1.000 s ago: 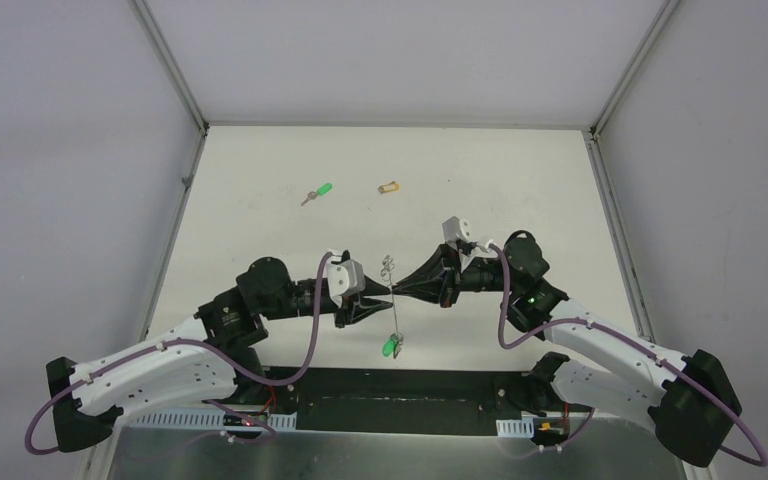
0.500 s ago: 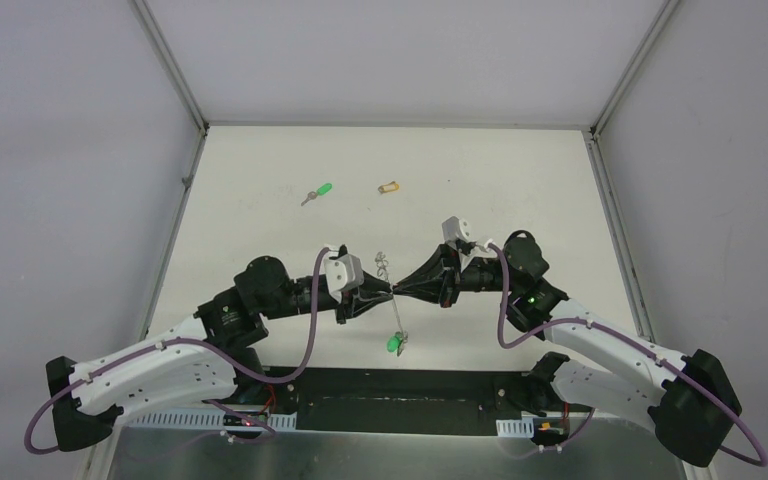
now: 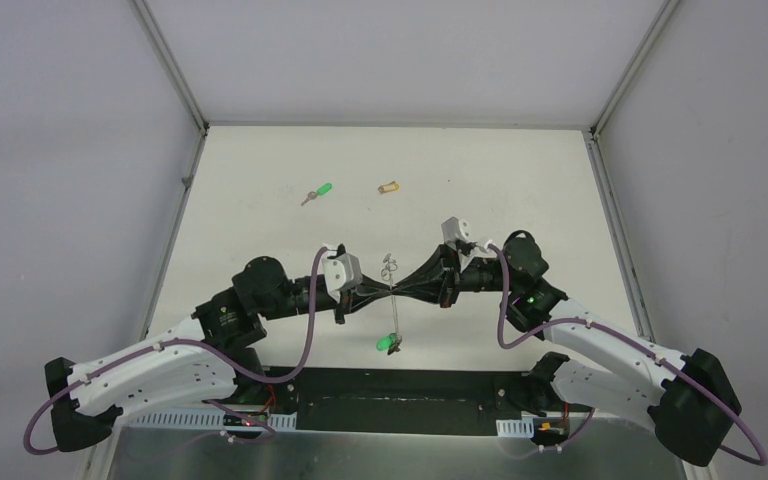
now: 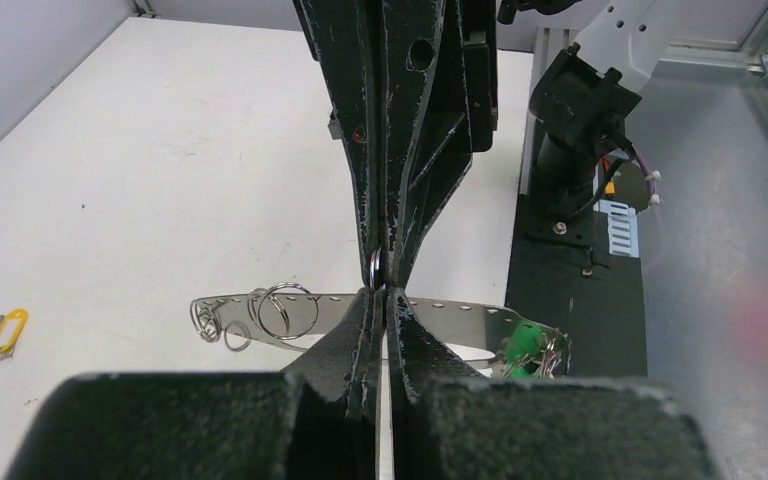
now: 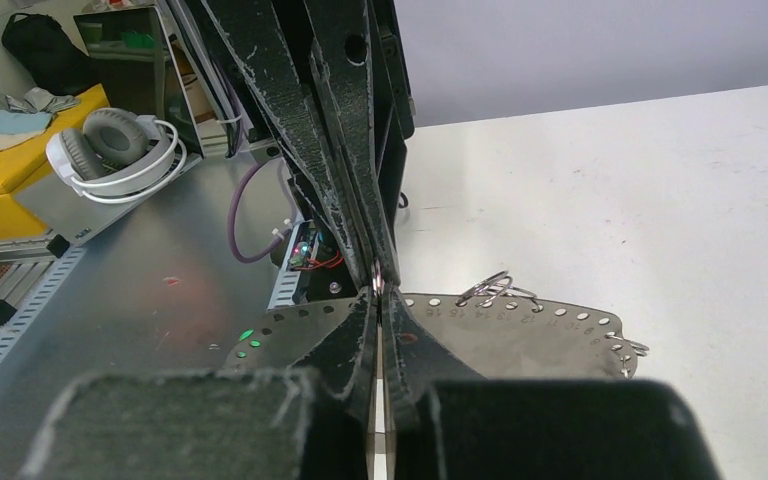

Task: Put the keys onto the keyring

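Left end effector [image 3: 387, 291] newly closed on thin perforated metal keyring [image 4: 452, 308], right end effector [image 3: 401, 290] pinching it

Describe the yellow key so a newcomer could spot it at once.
On the far half of the white table, two small keys lie apart. The yellow key is the right one, tan-yellow headed; the green key left of it is bright green.
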